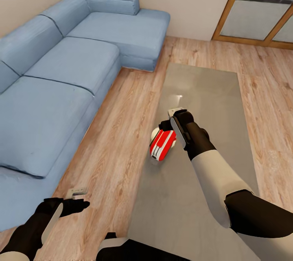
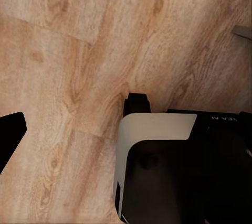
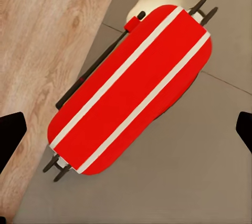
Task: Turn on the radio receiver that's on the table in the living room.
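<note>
One red radio receiver (image 1: 162, 145) sat at the bench's (image 1: 211, 90) edge nearest the sofa (image 1: 61, 73), its dial hidden. Right fingers (image 3: 11, 132) spread wide above it; left fingers (image 1: 79, 204), over floor, also parted.

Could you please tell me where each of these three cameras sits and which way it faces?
Head view: from the robot's head, down over sofa, table, both arms.
Left wrist view: by the left gripper, at wood floor; dark fingertips.
Right wrist view: above the radio receiver; fingertips at both edges.
Shared: radio in head and right wrist views.
</note>
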### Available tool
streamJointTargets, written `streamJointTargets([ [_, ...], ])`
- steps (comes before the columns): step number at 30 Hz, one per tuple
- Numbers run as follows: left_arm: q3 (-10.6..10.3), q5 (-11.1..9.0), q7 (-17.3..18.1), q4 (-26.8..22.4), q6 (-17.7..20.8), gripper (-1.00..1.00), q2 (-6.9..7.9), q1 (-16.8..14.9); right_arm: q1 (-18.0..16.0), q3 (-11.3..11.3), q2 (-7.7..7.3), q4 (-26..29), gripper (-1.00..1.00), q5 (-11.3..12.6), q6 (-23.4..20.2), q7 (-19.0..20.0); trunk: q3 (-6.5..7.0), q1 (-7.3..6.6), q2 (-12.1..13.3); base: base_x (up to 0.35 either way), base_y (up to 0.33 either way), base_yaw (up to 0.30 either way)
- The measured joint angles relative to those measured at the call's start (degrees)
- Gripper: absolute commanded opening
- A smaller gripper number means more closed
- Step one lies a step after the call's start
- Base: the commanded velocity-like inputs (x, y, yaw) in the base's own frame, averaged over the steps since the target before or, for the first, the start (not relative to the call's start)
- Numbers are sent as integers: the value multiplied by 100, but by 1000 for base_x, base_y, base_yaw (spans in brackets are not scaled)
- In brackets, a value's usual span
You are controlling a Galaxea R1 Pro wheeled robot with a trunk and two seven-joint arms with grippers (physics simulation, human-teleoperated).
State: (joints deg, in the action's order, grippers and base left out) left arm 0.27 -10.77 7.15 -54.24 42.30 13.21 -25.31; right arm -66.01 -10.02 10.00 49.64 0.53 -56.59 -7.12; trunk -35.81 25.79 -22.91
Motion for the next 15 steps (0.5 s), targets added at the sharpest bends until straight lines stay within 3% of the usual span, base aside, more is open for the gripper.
streamJointTargets([
  [15,-1,13,50,-17,8,100,-2,0,0,8,0,3,100,-4,8,0,-129,0,0,0,0,52],
])
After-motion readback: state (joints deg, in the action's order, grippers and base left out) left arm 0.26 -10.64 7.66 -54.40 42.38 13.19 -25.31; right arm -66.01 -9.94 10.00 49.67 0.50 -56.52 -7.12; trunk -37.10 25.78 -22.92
